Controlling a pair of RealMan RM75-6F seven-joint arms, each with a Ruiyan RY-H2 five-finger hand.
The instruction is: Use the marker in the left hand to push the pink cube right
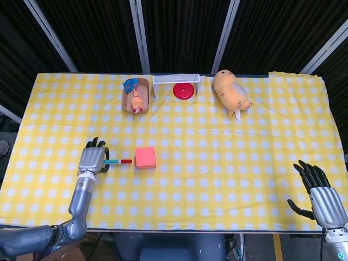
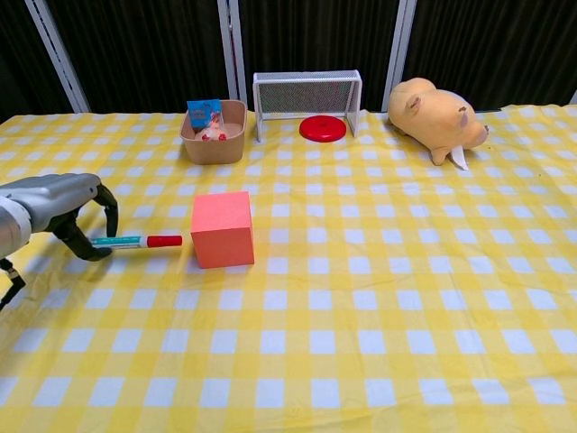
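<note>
I have the left hand at the left side of the table, its fingers curled around the marker, which lies level with its red cap pointing toward the pink cube. The cap tip sits just beside the cube's left face; I cannot tell whether it touches. The cube rests flat on the yellow checked cloth, left of the table's middle. Behind the cube, at the far edge, I see a tan bowl with a small toy and a blue card in it. Right of the bowl stands a little white goal with a red disc in its mouth. Further right of the cube, at the far edge, a plush animal lies on its side. Well to the right of the cube, at the near corner, my right hand rests with its fingers spread and nothing in them
</note>
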